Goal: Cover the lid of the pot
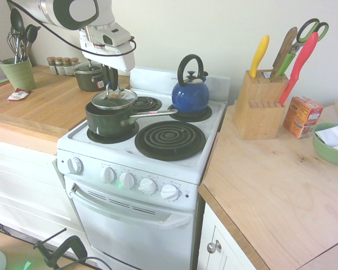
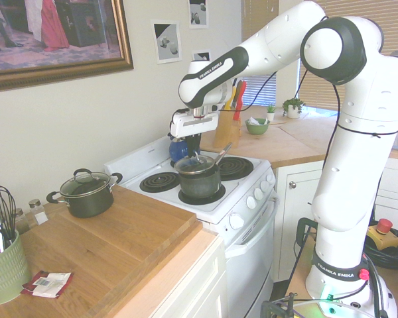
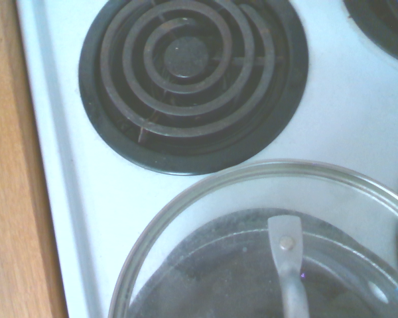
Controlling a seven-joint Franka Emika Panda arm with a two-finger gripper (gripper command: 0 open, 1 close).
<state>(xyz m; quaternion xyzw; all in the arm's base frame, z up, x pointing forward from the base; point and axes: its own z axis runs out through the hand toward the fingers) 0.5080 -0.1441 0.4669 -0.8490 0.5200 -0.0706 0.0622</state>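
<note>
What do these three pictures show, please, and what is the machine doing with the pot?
This is one robot arm with a two-finger gripper. Two pictures come from cameras outside, on opposite sides; the third looks down from its wrist.

On the white stove stand a dark green saucepan with a long metal handle and a blue kettle. A smaller lidded pot is on the wooden counter.

The closed gripper appears to hold the glass lid by its knob, over the saucepan.
</note>
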